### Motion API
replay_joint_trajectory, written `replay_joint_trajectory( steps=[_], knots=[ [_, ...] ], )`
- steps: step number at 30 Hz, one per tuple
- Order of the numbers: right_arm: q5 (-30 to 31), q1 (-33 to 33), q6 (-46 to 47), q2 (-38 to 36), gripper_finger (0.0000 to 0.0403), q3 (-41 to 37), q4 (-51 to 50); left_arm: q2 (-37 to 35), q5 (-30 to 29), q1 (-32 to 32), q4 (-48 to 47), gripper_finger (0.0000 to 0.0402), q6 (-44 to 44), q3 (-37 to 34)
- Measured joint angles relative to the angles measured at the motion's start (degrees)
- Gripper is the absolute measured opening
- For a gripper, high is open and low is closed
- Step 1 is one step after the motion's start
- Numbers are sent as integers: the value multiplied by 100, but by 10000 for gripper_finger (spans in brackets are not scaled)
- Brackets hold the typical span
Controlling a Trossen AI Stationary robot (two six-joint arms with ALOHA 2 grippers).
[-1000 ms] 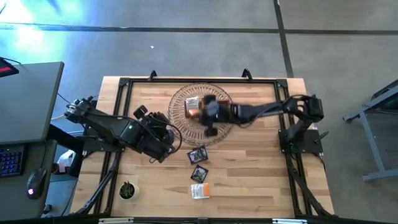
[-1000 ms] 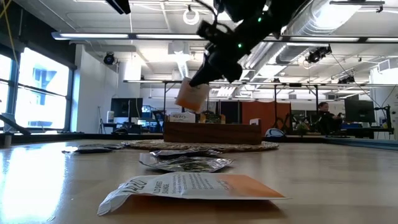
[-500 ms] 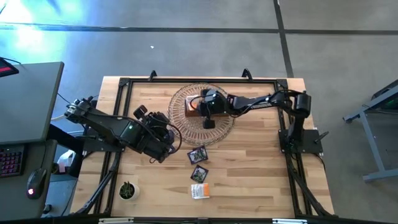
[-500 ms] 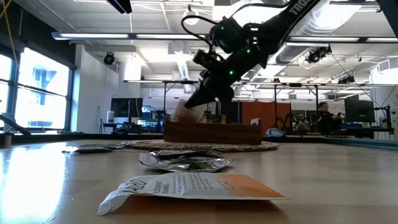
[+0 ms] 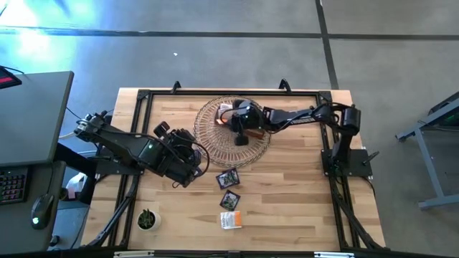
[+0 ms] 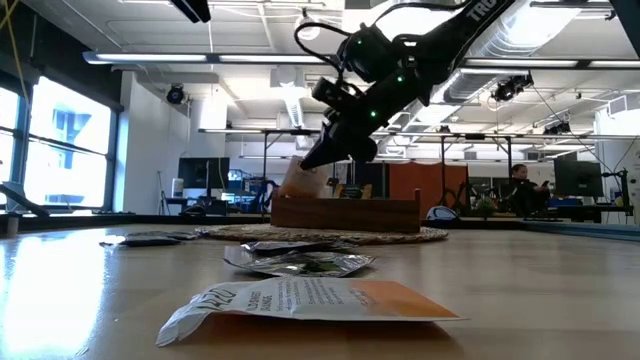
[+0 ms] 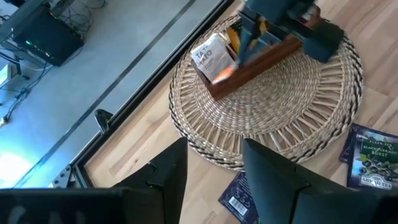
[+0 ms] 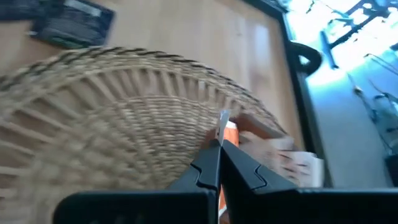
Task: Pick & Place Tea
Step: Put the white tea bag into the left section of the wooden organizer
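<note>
Since lowering from above, right gripper [image 5: 231, 120] clamped on orange-white sachet [image 6: 296, 178], entering wooden box [image 6: 345, 212] upper centre; release pending.

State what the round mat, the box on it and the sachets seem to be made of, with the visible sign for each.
Round mat: woven wicker or straw, matt; radiating ribs and a braided rim show.
Box: brown wood, smooth and dull.
Nearest sachet: probably printed paper, creased and lying flat.
Dark sachet: possibly foil-lined, given its slight sheen.
</note>
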Motion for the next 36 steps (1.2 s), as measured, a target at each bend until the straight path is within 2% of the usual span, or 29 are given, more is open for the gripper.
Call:
replay_joint_trajectory(
  steps=[5, 11, 21, 26, 32, 36],
  knots=[
    [-92, -275, 39, 0, 4, 0, 75, 0, 0, 0, -2, 152, -38, 0],
    [-1204, -737, 746, 0, 3, 0, 72, -24, -3, 0, -1, 152, -111, 0],
    [-1757, -1230, 2113, 0, 1, 0, 161, -35, -95, 2, -2, 152, -138, 0],
    [-2658, -1496, 2642, 0, 1, 0, 225, -34, -105, 2, -1, 152, -154, 0],
    [-2678, -1629, 2512, 83, 1, 0, 221, -33, -117, 2, -2, 152, -181, 0],
    [-2176, -1622, 2253, 192, 3, 0, 256, -33, -124, 2, -2, 152, -268, 0]
  ],
)
